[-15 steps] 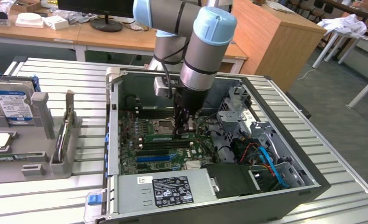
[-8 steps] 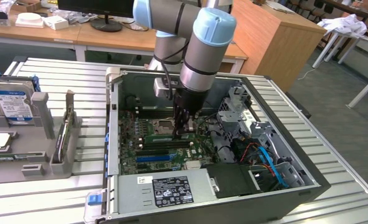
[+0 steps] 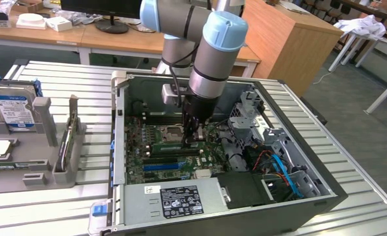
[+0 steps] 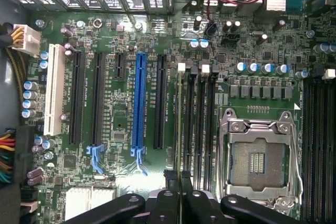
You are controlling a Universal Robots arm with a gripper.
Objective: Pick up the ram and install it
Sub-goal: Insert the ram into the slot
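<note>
Gripper reaches down into the computer case; its fingers are clenched on the ram (seen edge-on); the ram stands upright along the motherboard's black slots, beside the processor socket.

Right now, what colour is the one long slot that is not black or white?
Blue; the long slot shows best in the wrist view.

Open PC case: access from above only, walls bound all sides. Obstacles: drive cage and blue cables at exterior view's right; power supply along near edge. Free room over motherboard. Gripper, clamped on the ram, stands betw. black PCIe slot and CPU socket, w/ white slot latches close by.
</note>
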